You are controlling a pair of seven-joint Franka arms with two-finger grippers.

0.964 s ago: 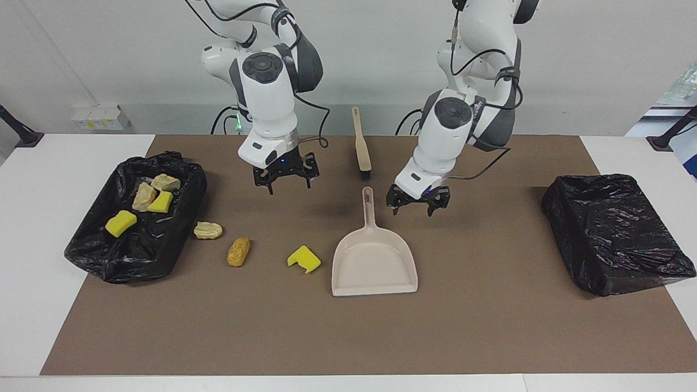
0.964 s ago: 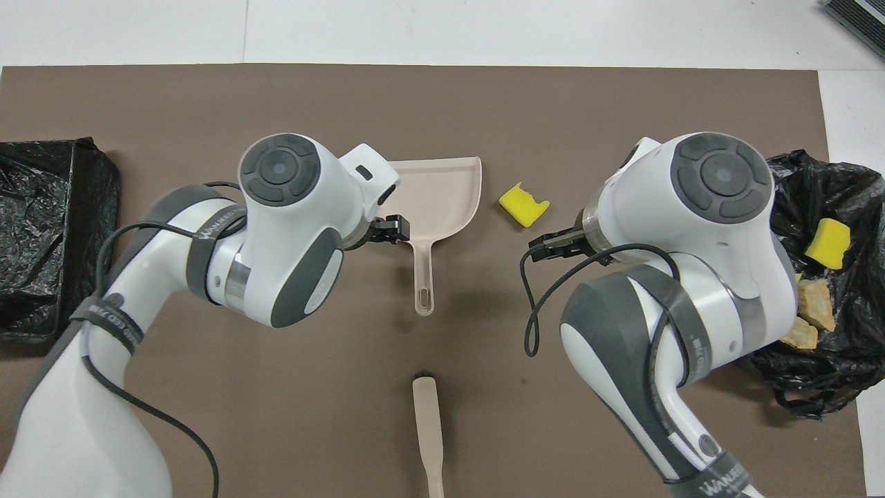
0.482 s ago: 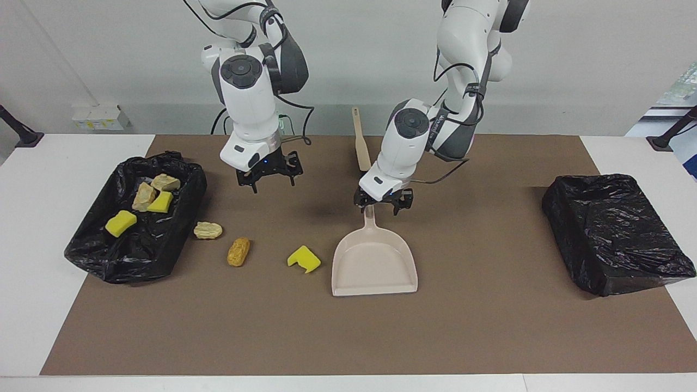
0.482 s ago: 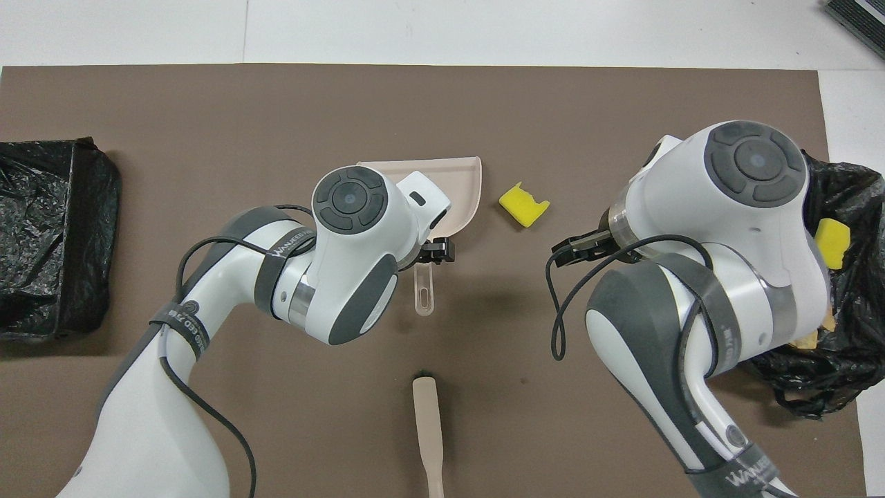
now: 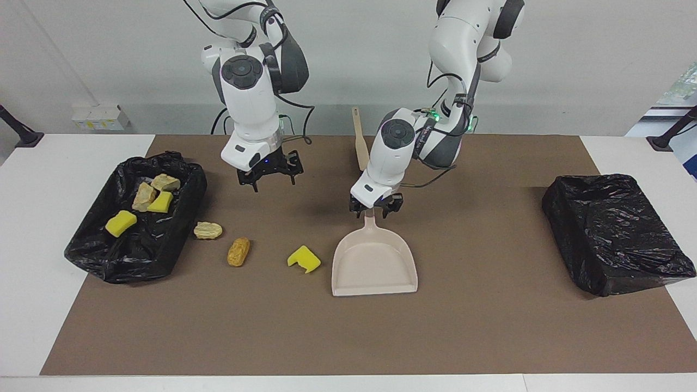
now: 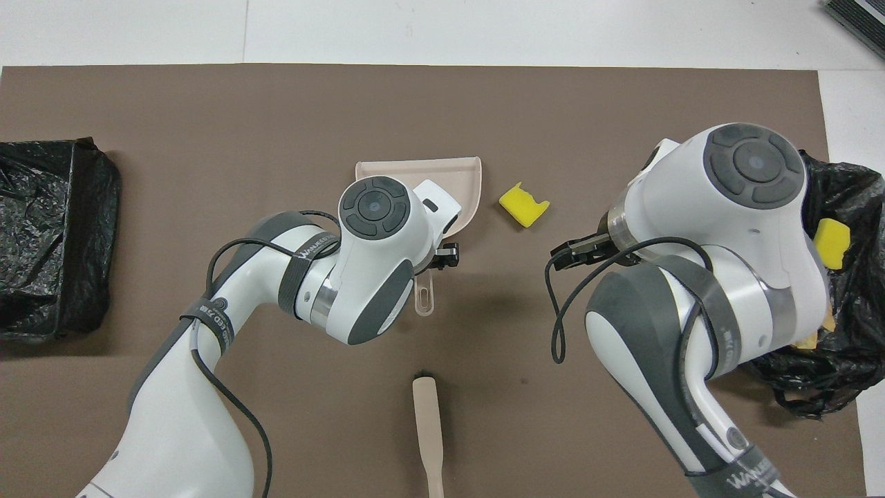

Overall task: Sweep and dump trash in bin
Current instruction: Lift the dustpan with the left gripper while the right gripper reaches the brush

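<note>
Jaws of the left gripper (image 5: 375, 209) straddle the dustpan (image 5: 374, 261) handle at frame centre — grip unclear — its long axis running down-frame; right gripper (image 5: 270, 173) hangs spread.

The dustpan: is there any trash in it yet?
No, the dustpan is bare inside, and the nearest yellow sponge piece lies beside it on the brown mat.
</note>
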